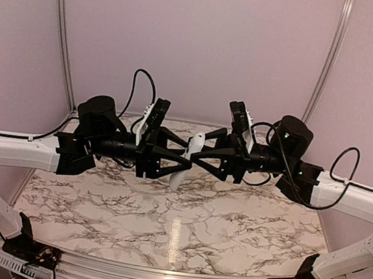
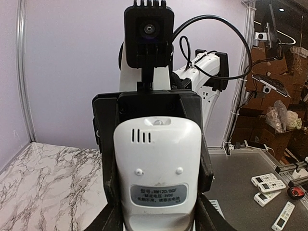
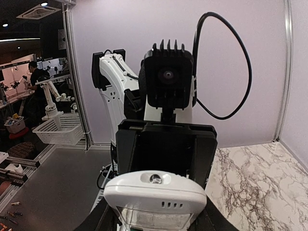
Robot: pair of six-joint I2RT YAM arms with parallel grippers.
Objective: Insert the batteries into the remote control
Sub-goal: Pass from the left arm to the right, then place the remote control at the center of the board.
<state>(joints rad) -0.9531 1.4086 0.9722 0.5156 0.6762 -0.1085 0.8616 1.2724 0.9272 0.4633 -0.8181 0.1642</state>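
The remote control, a small white oblong handset, is being held in mid-air, well apart from the surface below. It is being seen tilted from above, with its upper end leaning right. Its plain back, marked with four short slots, two small dimples and a grey printed label, is being turned toward the left wrist view.

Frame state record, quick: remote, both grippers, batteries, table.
remote control: white, in the air above the table, between both arms
left gripper: closed on the remote control, plain back toward its wrist camera
right gripper: fingers flank the top end; grip unclear
batteries: several on the grey surface
table: marble top
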